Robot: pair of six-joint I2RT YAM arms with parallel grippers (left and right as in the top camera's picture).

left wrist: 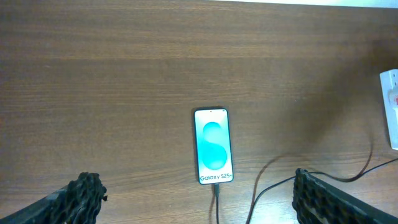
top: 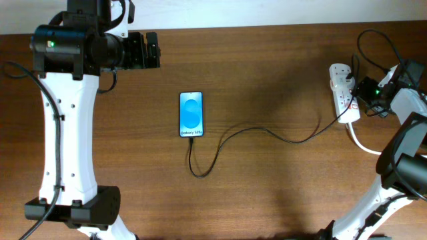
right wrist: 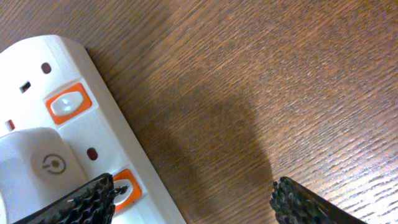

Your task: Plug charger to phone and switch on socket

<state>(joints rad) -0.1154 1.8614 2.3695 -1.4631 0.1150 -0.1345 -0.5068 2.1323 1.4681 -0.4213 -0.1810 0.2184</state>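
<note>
The phone [top: 191, 114] lies flat mid-table with its blue "Galaxy S25+" screen up; it also shows in the left wrist view [left wrist: 214, 146]. The black charger cable [top: 267, 131] sits in the phone's bottom port [left wrist: 216, 185], loops, and runs right to the white socket strip [top: 342, 90]. My left gripper [top: 148, 51] is open and empty at the back left, well away from the phone. My right gripper [right wrist: 193, 199] is open over the strip [right wrist: 81, 124]. Its left finger tip rests on an orange-framed switch [right wrist: 126, 188]. A white plug [right wrist: 37, 168] sits in the strip.
A second orange-framed switch [right wrist: 67, 104] shows further up the strip. The strip's thick white cord [top: 363, 143] curves off toward the right edge. Black arm cables [top: 377, 50] arc above the right gripper. Bare wooden table [top: 267, 73] lies between phone and strip.
</note>
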